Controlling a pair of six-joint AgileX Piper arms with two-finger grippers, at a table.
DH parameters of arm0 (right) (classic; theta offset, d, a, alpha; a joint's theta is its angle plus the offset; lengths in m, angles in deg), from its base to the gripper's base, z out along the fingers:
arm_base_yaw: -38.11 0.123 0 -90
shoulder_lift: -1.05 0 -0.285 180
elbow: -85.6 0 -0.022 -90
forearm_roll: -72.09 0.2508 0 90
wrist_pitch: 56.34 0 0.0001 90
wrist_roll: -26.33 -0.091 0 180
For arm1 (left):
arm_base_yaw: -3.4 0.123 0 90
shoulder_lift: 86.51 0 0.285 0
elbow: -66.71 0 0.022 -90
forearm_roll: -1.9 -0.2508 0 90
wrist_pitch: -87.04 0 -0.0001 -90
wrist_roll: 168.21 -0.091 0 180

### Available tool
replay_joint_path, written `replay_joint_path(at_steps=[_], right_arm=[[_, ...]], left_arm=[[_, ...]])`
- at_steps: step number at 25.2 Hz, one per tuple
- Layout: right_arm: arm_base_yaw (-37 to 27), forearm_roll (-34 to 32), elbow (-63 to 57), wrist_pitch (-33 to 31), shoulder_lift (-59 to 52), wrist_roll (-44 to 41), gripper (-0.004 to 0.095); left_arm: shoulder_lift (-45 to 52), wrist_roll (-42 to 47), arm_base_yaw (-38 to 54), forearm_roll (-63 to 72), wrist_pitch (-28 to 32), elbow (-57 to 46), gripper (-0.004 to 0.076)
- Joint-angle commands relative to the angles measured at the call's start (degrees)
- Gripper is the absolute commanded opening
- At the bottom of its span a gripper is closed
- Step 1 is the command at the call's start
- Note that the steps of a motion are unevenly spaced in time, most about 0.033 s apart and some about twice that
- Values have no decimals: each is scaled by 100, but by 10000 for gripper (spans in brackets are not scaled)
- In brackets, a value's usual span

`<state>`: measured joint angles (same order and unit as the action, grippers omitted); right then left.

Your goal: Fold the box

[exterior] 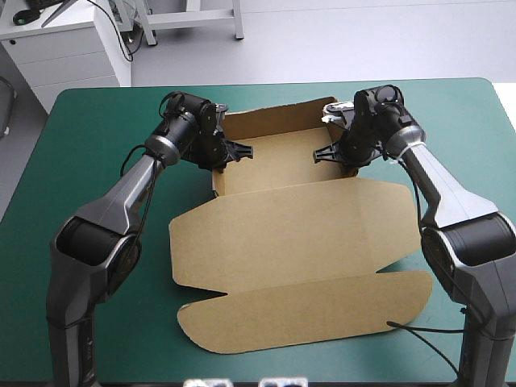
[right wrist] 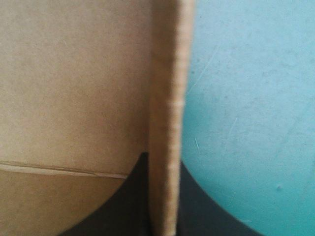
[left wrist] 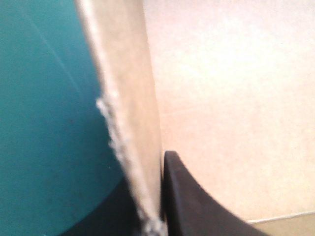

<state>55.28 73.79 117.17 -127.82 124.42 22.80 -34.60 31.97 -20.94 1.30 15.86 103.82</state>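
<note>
High view: the brown cut-cardboard box (exterior: 298, 234) is lying on the teal-green table cover (exterior: 97, 145), with its far walls raised (lid flat, toward the robot).
Left wrist view: the left gripper (left wrist: 147, 172) is pinching the box's left wall between its black fingers (left wrist: 192, 201).
Right wrist view: the right gripper (right wrist: 164, 162) is pinching the box's right wall.

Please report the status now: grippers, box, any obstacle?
Left gripper shut on the box, left wall; right gripper shut on right wall. Walls raised, lid flat. No obstacle seen.

At box (exterior: 290, 234) left wall, left gripper (exterior: 242, 151), right gripper (exterior: 322, 153) opposite
</note>
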Motion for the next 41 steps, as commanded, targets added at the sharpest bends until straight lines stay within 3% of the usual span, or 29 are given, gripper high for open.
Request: replay_joint_path(at_steps=[1,17,19,23,25,41], right_arm=[[-2,141,171,-3,-341,88,-18],[-2,141,171,-3,-330,88,-17],[-2,141,171,-3,-330,88,-14],[-2,141,171,8,-330,88,103],[-2,141,171,8,-322,88,165],[-2,63,190,349,-122,88,609]], left_arm=[[277,-35,-69,97,-264,128,-8],[244,-133,-79,60,-264,128,-6],[244,-558,-79,60,-264,128,41],[244,-634,-79,143,-264,128,342],[244,-610,-79,145,-264,128,438],[304,-575,-79,154,-264,589,444]])
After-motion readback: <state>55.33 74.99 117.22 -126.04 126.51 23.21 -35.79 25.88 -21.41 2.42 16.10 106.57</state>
